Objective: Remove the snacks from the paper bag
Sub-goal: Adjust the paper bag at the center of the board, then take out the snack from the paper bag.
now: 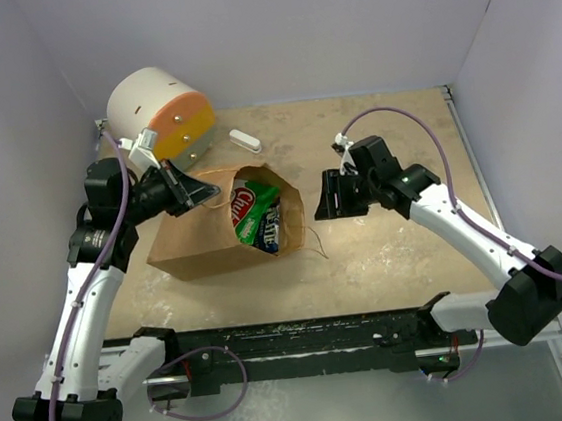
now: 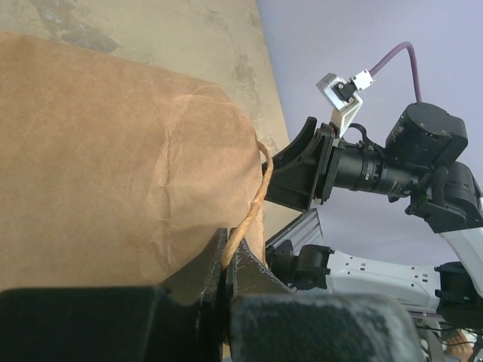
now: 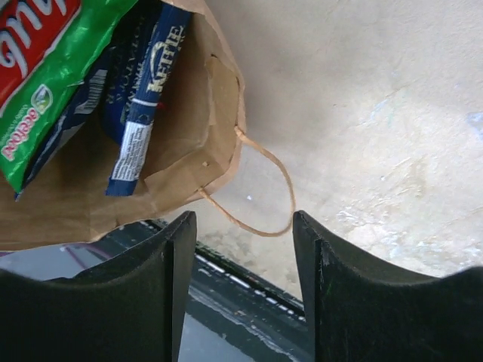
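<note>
Overhead cam first: the paper bag point(image 1: 199, 244) is lying on its side on the worktop point(image 1: 407, 258), with its mouth turned toward my right arm. You can see straight in. The green chip bag point(image 1: 247, 209) with the red-and-white logo sits right at the mouth, and a blue pouch point(image 1: 271, 230) is tucked just beside it on the near side. Both are inside the bag. My left fingers point(image 1: 197, 194) are at the far upper edge of the mouth. My right fingers point(image 1: 322, 198) are just off the opening, apart from the paper. Behind the bag, in the far-left corner, there's a white-and-orange cylinder point(image 1: 161, 118) with a small white bar point(image 1: 244, 140) near it.

Left wrist cam: my left fingers are closed all the way, pinched on the bag's twisted upper handle point(image 2: 255, 197). The cord runs up from between the tips to the bag's edge. The brown side of the bag fills most of the left of the view, and my right arm faces it from beyond.

Right wrist cam: my right fingers are spread apart and holding nothing. Past the tips is the bag's mouth, with the green chip bag and the blue pouch (it reads "Kettle") lying inside. The bag's lower handle point(image 3: 264, 188) loops out onto the worktop beyond the gap between my fingers, not touching either one.
</note>
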You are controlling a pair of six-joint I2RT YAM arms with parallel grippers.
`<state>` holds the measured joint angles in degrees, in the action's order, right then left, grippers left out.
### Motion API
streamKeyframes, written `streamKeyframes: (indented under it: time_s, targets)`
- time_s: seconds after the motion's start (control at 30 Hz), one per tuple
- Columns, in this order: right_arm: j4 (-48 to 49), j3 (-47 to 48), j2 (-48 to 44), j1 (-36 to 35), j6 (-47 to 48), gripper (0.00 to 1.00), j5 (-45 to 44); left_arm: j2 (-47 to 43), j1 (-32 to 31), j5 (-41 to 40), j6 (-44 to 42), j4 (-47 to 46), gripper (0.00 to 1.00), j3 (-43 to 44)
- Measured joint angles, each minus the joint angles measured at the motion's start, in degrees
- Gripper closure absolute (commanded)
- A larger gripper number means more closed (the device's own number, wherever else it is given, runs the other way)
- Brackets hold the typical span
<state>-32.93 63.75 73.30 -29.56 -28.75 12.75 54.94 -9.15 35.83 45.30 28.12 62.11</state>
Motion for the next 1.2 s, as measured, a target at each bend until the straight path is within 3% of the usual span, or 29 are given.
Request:
streamKeyframes:
  time_s: [0.13,0.3,0.6,1.2]
  targets:
    - [1.68,0.04,-0.48,-0.02,-6.1,0.45,4.24,-0.04,0.0,0.48,1.68,-0.59,1.0,-0.09]
    - [11.96,-2.21,-1.66,-0.57,-19.17,0.48,9.9,0.0,0.0,0.83,3.74,-1.49,1.0,-0.2]
    - [29.75,-3.48,6.91,-4.28,-37.75,0.52,8.59,-1.38,0.0,-0.46,8.02,-1.95,1.0,-2.75]
    - [43.82,-7.41,19.47,-8.5,-47.3,0.61,2.97,-0.5,0.0,1.01,8.72,-2.95,1.0,-2.8]
